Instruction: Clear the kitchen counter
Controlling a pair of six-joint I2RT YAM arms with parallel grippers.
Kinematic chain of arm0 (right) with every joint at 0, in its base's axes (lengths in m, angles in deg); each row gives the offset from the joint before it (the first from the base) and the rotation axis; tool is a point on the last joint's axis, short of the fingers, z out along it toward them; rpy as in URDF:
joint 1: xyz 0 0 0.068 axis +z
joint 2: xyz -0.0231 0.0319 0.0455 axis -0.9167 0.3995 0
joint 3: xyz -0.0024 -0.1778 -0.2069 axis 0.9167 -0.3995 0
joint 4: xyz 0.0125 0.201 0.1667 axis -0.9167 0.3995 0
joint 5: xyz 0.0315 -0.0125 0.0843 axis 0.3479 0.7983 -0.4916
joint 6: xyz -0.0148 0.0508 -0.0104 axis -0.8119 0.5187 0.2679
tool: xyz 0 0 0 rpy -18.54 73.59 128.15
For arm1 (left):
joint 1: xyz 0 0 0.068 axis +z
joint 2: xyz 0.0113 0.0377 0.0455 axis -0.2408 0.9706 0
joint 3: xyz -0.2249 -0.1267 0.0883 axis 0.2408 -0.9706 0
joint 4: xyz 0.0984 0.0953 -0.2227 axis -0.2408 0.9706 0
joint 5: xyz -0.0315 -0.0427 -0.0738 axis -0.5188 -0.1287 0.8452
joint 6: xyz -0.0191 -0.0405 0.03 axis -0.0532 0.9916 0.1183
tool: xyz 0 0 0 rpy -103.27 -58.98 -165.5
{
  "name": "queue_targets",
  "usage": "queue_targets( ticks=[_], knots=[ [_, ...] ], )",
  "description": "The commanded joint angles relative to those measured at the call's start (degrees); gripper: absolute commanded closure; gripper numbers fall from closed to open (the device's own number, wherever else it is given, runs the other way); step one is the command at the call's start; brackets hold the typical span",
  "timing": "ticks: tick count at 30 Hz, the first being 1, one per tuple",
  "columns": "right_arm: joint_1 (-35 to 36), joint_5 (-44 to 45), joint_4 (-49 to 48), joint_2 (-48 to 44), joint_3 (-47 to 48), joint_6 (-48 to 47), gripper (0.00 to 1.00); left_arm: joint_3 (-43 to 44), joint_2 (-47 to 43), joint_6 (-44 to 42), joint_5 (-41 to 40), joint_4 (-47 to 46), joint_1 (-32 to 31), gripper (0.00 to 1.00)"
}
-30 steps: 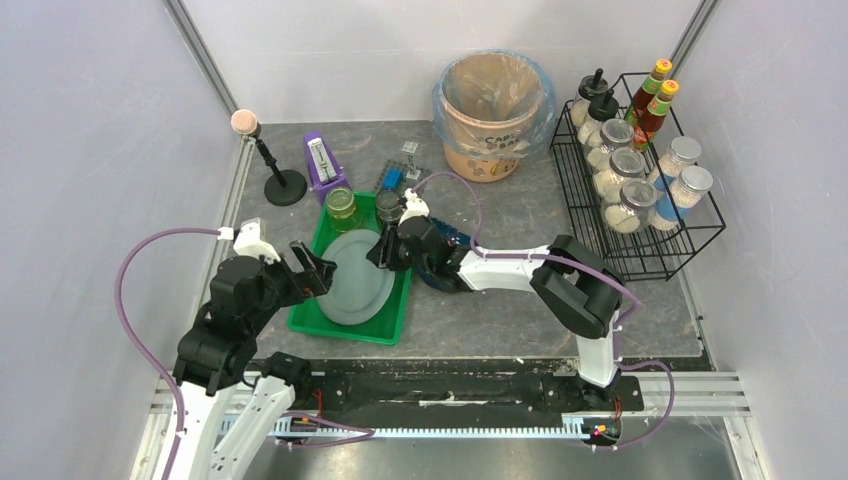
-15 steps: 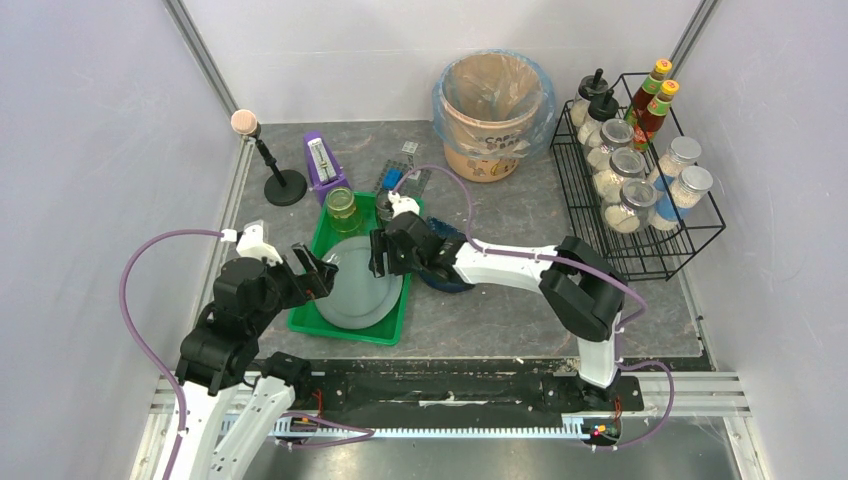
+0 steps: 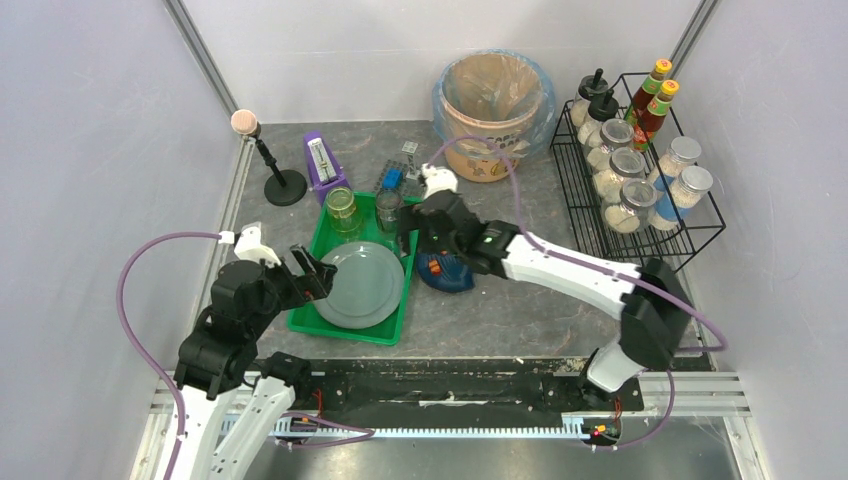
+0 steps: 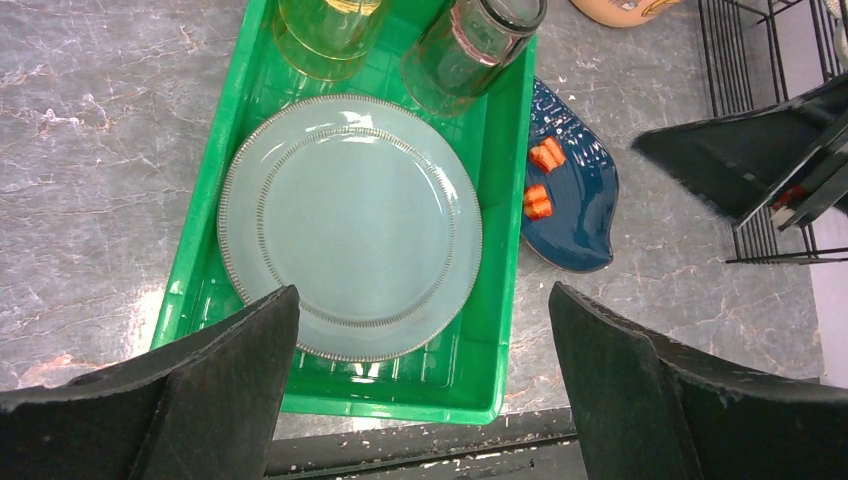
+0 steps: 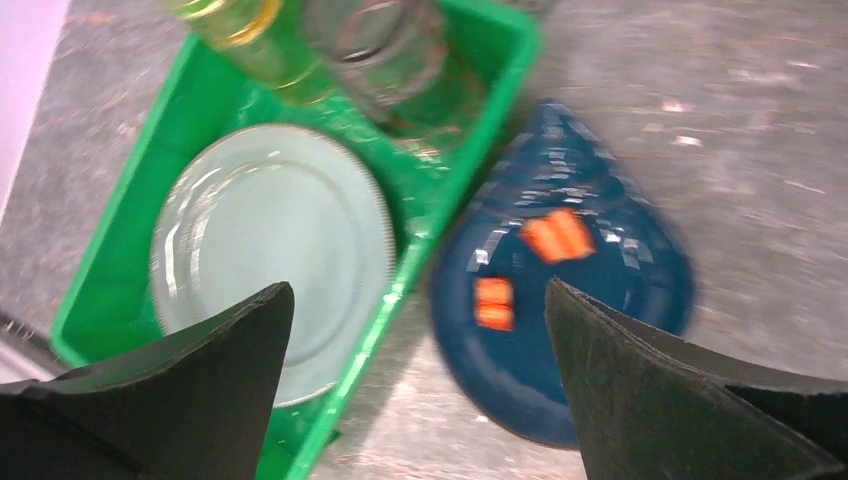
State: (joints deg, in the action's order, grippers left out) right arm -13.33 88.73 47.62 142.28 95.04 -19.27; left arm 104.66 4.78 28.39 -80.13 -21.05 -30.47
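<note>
My left fingers (image 3: 314, 273) and right fingers (image 3: 408, 240) gape wide and empty; tilting the blue dish (image 5: 600, 330) could spill its orange bits (image 5: 558, 238) onto the counter (image 5: 750, 150).

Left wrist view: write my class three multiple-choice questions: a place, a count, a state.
1. The blue dish lies: A on the counter beside the tray; B inside the tray; C held in the air.
2. Orange pieces on the dish: A one; B two; C four.
3. The left end effector is: A shut and empty; B shut on something; C open and empty.
Answers: 1 A, it rests on the counter outside the tray; 2 B, two show; 3 C, fingers wide apart, nothing gripped.
</note>
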Motion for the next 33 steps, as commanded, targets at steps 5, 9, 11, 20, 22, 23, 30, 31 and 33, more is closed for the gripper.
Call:
queue_targets(
  ticks=[5, 9, 11, 20, 22, 23, 30, 31, 33],
  knots=[
    [-11.30, 2.21, 0.76, -12.23, -13.37, 2.25, 0.02, 0.08, -1.22, 0.78, -0.67, -1.05, -0.23, 0.00],
    [-13.41, 4.15, -3.33, -14.83, -21.50, 0.90, 0.02, -0.13, -1.05, 0.98, -0.60, -1.14, -0.23, 0.00],
    [-16.32, 0.50, -4.40, -14.58, -23.76, 2.06, 0.02, -0.11, -0.93, 0.98, -0.45, -1.14, -0.25, 0.00],
    [-25.35, -16.44, -11.79, -7.93, -26.78, 1.57, 0.21, 0.07, -0.75, 1.03, -0.28, -0.76, -0.25, 0.00],
    [-26.92, -20.69, -12.68, -4.78, -25.83, 1.16, 0.28, 0.16, -0.72, 1.02, -0.16, -0.61, -0.25, 0.00],
    [-27.42, -21.97, -12.99, -3.68, -25.30, 0.75, 0.30, 0.16, -0.71, 1.03, -0.02, -0.58, -0.25, 0.00],
    [-27.59, -28.16, -14.23, 3.69, -21.35, -0.92, 0.39, 0.24, -0.36, 0.97, 0.19, -0.61, -0.25, 0.00],
    [-27.63, -28.59, -14.24, 4.62, -21.22, -0.99, 0.40, 0.25, -0.38, 0.93, 0.19, -0.59, -0.23, 0.00],
    [-27.55, -29.66, -15.79, 6.30, -20.88, -1.20, 0.42, 0.33, -0.28, 0.75, 0.13, -0.75, -0.25, 0.00]
  ],
)
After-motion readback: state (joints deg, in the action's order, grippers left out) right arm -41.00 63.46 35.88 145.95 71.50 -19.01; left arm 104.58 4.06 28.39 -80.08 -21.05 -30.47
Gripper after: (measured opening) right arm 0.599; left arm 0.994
